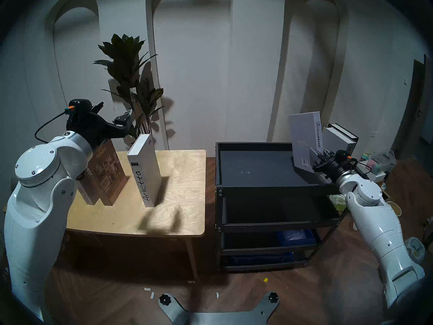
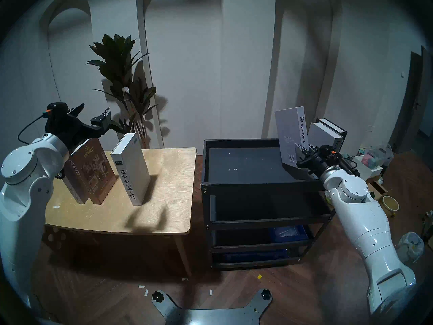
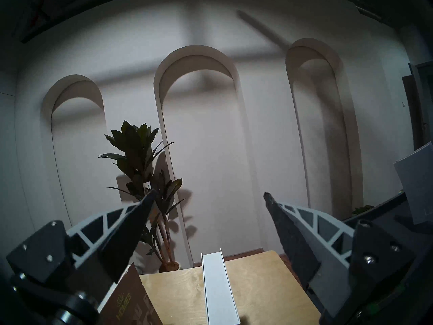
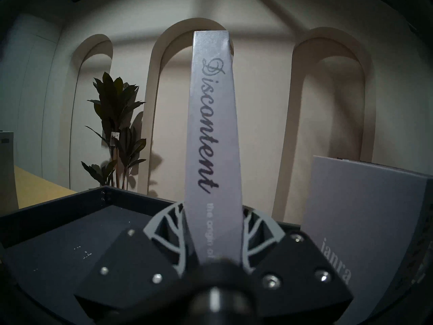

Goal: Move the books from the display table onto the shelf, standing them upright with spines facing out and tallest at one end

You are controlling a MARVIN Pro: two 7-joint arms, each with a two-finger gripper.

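Right end effector [image 4: 216,237] clamped low on tilted "Discontent" [image 1: 304,139] at shelf [image 1: 257,167] right end; could topple onto "ianra" [image 4: 365,223] if released leaning. Left end effector [image 1: 112,113] spread wide, empty, above bench [image 1: 182,176] books.

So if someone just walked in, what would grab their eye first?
Probably the grey "Discontent" book, tilted over the black shelf at its right end, clamped in the right gripper. Next, the white "Arletta" book upright mid-table, the left gripper open above it.
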